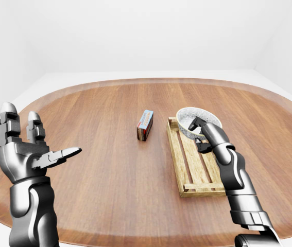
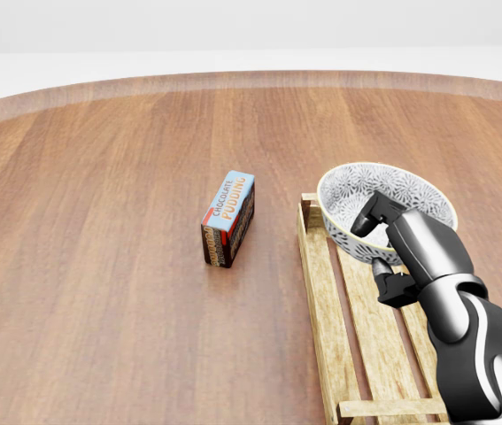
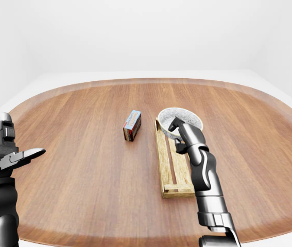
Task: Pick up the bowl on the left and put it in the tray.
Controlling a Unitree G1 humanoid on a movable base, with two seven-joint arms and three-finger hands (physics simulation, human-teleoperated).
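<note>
The patterned white bowl (image 2: 405, 190) sits tilted over the top end of the wooden slatted tray (image 2: 321, 301), at the right of the head view. My right gripper (image 2: 380, 250) is shut on the bowl's near rim, with fingers (image 2: 370, 215) inside and the thumb outside below it. Whether the bowl rests on the slats or hangs just above them I cannot tell. My left gripper (image 1: 43, 134) is raised at the left of the left-eye view, open and holding nothing, far from the bowl.
A chocolate pudding box (image 2: 228, 219) stands on the wooden table (image 2: 100, 221), just left of the tray. The table's rounded edge (image 1: 135, 82) curves across the top of the left-eye view, with a white floor beyond.
</note>
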